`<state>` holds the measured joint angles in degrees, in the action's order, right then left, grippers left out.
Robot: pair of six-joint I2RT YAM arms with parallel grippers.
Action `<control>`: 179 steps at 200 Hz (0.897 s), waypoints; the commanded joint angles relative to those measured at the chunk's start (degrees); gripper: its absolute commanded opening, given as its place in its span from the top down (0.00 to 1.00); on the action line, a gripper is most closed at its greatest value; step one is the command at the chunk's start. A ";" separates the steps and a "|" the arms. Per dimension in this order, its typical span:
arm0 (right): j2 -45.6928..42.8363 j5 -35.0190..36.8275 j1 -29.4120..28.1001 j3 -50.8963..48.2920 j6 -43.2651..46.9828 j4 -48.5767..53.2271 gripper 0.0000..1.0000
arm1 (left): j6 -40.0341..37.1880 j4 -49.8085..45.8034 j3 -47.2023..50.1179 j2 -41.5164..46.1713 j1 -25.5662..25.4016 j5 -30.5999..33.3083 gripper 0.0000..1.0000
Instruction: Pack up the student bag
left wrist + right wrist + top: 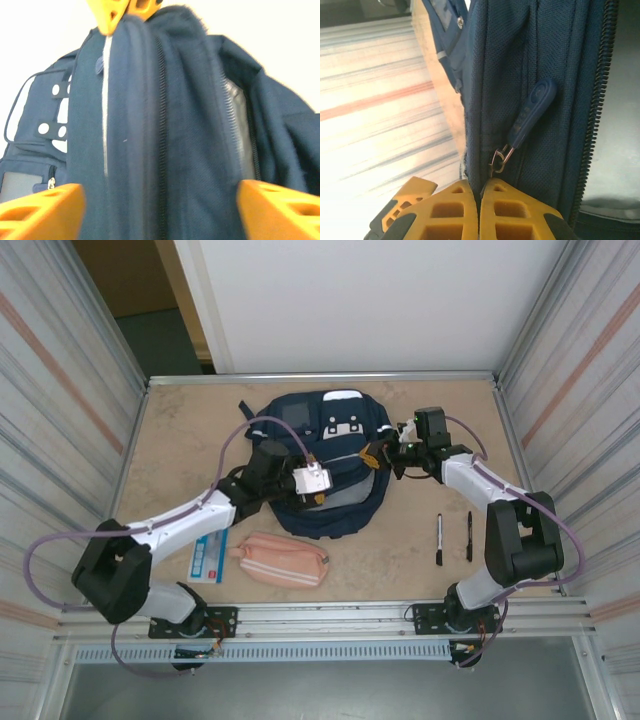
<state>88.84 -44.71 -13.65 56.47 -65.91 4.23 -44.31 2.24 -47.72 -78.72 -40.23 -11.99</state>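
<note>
From the top, the student bag (330, 465) lies flat in the middle of the worktop (180, 440), toward the far side; a pink pouch (283, 560) lies near it on the near left, and a blue and white card (210, 560) lies just left of the pouch; a silver pen and a black pen (439, 538) lie side by side on the near right, well apart from the bag; the left gripper (318, 480) hangs over the middle of the bag, and the right gripper (388, 455) is at the bag's right edge.

From the left wrist, the bag's blue cloth stands close in front; its zip (161, 125) is open, with grey lining (235, 130) showing on the right; the left gripper's two orange fingers (42, 212) sit far apart, one at each side of the cloth, holding nothing; at the top, the right gripper pinches the bag's edge.

From the right wrist, the right gripper's fingers (455, 210) are pressed tight together with the edge of the bag caught between them; a blue zip pull (530, 115) lies on the cloth just above them.
</note>
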 commanded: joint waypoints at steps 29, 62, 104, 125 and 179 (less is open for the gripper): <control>0.00 -2.96 -0.93 4.26 -8.40 -8.71 1.00 | 1.21 10.31 6.62 3.12 -0.11 3.09 0.01; 0.28 -3.10 -2.65 5.31 -7.66 -8.82 1.00 | 3.88 20.63 3.68 -3.80 2.37 19.03 0.01; -1.18 -0.16 -0.69 2.98 -1.81 -3.73 1.00 | 4.76 13.78 -7.91 -7.92 3.20 27.86 0.26; -3.46 2.99 0.98 1.24 6.99 2.31 0.87 | 5.76 17.06 -10.31 -9.11 3.58 28.44 0.37; -13.64 16.41 -3.17 -2.72 28.73 18.16 0.44 | 7.75 6.53 -23.52 -16.76 4.87 26.26 0.42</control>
<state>81.32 -38.17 -11.99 54.48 -53.19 10.09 -38.98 11.77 -65.60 -93.32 -35.92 13.76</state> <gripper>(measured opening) 0.522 0.591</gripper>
